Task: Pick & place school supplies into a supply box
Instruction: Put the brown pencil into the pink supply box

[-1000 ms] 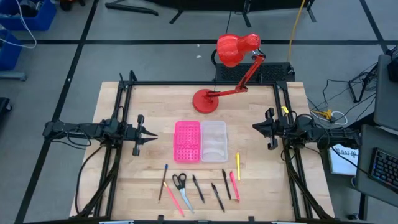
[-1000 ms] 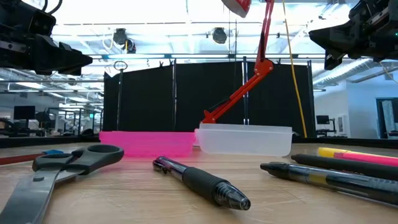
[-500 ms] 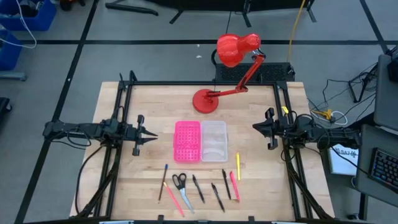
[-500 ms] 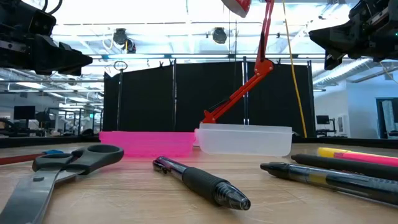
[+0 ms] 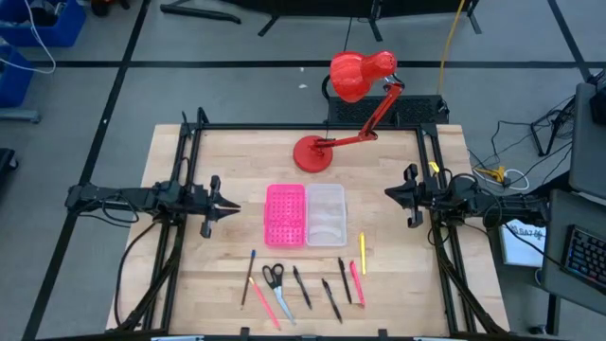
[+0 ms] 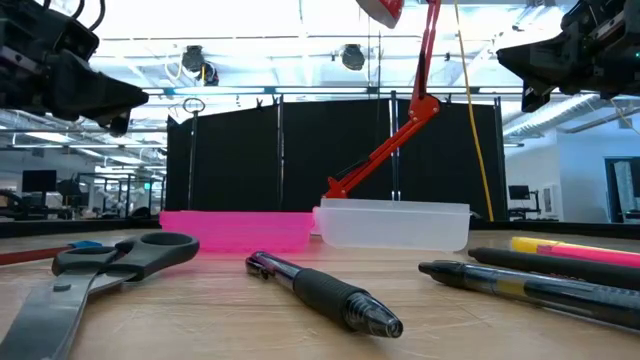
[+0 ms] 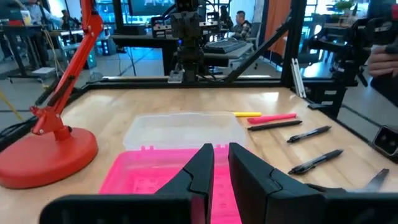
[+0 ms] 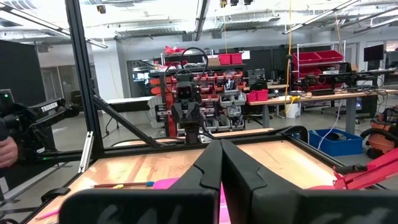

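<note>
The supply box lies open at the table's middle, pink dotted lid (image 5: 285,215) to the left of its clear tray (image 5: 326,215). Near the front edge lie the school supplies: black-handled scissors (image 5: 274,277), black pens (image 5: 330,298), a pink pen (image 5: 356,282), a yellow one (image 5: 362,252) and a red-brown pencil (image 5: 248,277). My left gripper (image 5: 232,204) hangs level, left of the lid, its fingers a narrow gap apart (image 7: 221,152) with nothing between them. My right gripper (image 5: 388,193) hangs shut (image 8: 221,148) to the right of the tray, holding nothing.
A red desk lamp stands at the table's far side, its base (image 5: 312,152) just beyond the box and its head (image 5: 358,76) past the far edge. Black frame rails (image 5: 189,161) run along both sides. A person's hand (image 8: 7,149) shows beyond the table.
My left gripper has rolled a little about the line it points along, staying where it was. The box and the supplies lie as before.
</note>
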